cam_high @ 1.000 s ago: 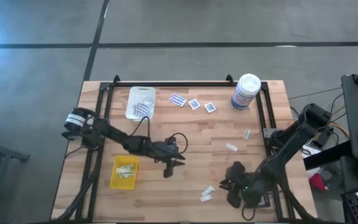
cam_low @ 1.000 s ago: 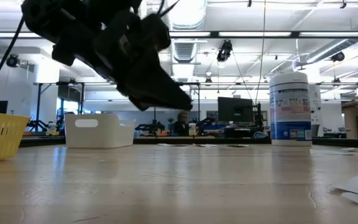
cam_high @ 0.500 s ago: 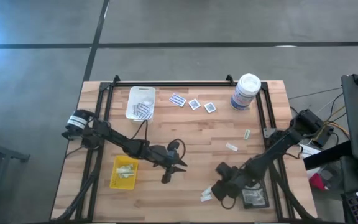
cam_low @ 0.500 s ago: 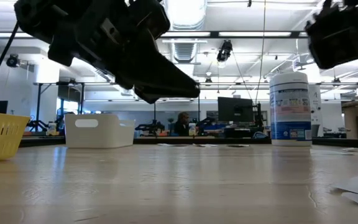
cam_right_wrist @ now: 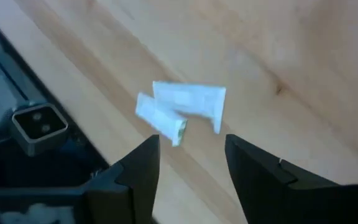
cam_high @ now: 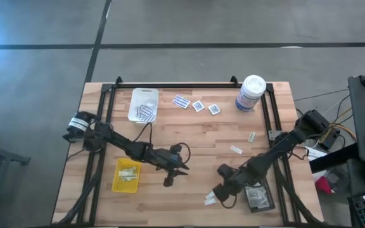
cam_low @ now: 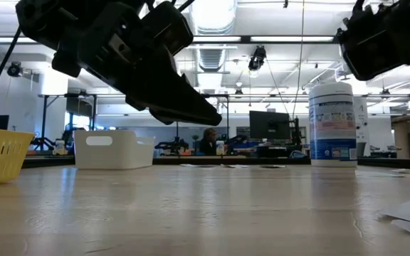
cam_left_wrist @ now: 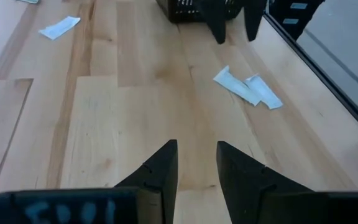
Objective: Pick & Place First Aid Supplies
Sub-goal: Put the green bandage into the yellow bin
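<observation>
Butcher-block bench: right hand, fingers spread, hovers just beside two overlapping pale narrow packets, far nearer than the left hand, fingers slightly parted.

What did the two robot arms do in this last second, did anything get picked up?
The right gripper swung from over the black tray toward the two pale packets near the table's front edge and opened; it now hangs over them, nothing picked up. The left gripper only drifted slightly, open and empty. The black tray shifted slightly; packets, other trays and canister stayed put.
</observation>
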Robot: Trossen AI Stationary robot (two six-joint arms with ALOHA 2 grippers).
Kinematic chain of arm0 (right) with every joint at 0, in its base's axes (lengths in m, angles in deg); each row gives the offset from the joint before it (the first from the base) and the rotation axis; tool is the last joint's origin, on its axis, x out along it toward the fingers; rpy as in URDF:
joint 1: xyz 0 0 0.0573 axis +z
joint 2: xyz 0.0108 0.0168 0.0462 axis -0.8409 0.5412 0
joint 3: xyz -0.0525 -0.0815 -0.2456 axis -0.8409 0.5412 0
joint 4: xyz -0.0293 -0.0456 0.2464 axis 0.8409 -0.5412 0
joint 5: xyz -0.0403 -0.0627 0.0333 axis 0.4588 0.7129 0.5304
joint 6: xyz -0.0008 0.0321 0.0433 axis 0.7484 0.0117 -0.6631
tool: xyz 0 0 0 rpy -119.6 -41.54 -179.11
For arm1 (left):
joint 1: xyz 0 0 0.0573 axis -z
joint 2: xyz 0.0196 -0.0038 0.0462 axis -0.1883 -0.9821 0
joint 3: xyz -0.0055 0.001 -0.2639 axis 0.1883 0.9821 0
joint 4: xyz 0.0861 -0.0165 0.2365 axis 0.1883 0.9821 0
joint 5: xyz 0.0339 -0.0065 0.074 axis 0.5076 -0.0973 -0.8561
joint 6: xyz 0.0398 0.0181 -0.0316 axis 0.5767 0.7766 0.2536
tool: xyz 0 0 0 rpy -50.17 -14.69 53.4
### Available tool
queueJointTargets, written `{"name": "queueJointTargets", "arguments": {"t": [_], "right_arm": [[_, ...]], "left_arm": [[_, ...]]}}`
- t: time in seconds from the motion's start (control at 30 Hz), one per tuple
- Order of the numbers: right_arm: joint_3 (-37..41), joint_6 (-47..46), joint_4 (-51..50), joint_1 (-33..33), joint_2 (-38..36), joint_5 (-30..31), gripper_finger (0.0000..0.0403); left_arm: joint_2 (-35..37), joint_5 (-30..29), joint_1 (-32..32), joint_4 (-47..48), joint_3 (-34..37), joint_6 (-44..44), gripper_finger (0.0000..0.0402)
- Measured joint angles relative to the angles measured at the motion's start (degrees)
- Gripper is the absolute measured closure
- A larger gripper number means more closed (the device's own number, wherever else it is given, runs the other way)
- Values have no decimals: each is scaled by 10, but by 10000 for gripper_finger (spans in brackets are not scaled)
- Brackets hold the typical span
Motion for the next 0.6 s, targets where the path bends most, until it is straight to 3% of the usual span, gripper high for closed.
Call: {"name": "queueJointTargets", "arguments": {"t": [0.23,0.43,0.6], "right_arm": [[-15,1,0,-2,-15,-17,228],[-47,51,2,-12,-8,31,231],[-54,47,0,-21,31,33,230]], "left_arm": [[0,0,0,0,0,-1,294],[0,-1,0,-1,2,-1,294],[0,-1,0,0,4,-1,294]]}}
